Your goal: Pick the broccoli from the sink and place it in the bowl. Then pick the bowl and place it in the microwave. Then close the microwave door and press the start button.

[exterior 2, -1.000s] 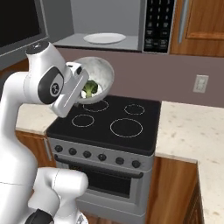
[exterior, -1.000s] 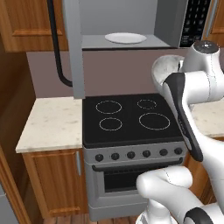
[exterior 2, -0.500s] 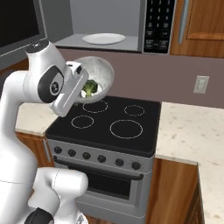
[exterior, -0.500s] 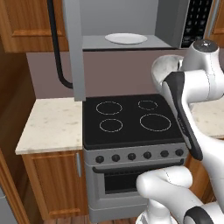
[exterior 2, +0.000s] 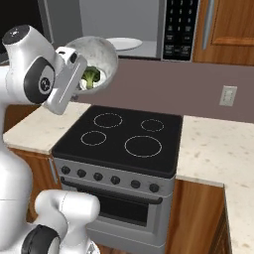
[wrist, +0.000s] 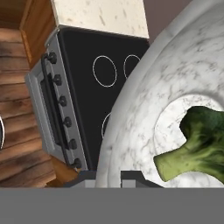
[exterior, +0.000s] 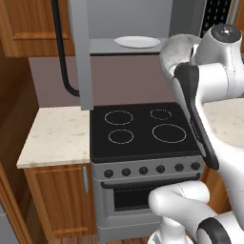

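above black glass stove (exterior 2: 121,139), round speckled stone bowl (exterior 2: 101,59) w/ knobbly broccoli (exterior 2: 91,77).

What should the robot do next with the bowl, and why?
Probably lift the bowl a little higher and ease it toward the open microwave. The broccoli already sits inside it, the jaws pinch its rim, and it hangs above the stove, just below the opening.

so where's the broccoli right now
The broccoli lies inside the bowl, held up in the gripper above the stove, about midway across, just below the open microwave.
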